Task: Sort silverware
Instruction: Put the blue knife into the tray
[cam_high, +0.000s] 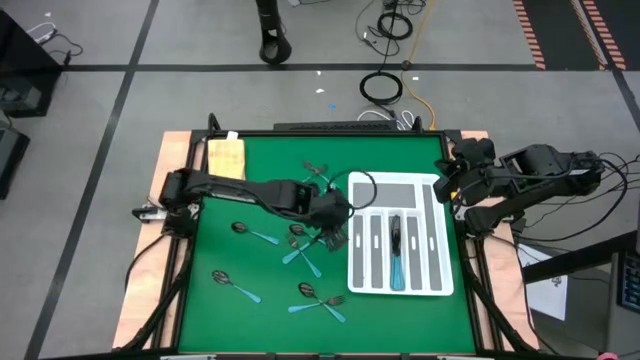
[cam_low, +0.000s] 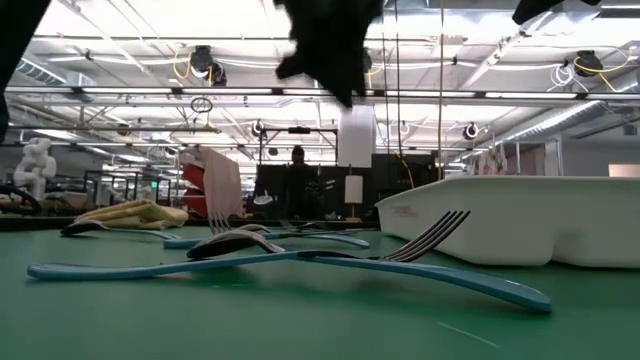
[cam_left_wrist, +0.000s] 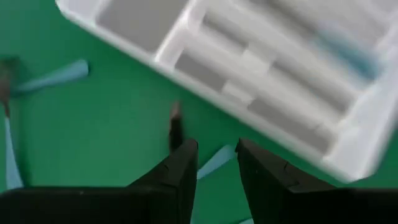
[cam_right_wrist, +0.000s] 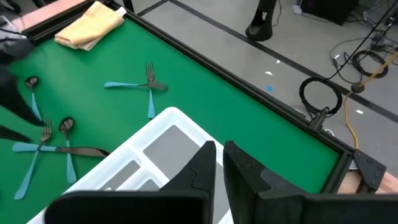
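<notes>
Overhead view straight down, low view level, both sharing tray (cam_high: 400, 285)

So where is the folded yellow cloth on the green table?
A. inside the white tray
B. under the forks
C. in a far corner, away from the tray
C: the folded yellow cloth lies in the green table's far left corner, clear of the white divided plastic tray.

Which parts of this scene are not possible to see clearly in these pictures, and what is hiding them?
- Left claw, high view: the arm covers its tips; whether it holds a utensil cannot be told.
- Left wrist view: motion blur smears the white tray; the teal piece between the fingers cannot be identified.
- Low view: the tray wall hides its contents.
- High view: the utensils in the tray are too small to name.
- Right claw: the tips hide what lies beneath.
</notes>
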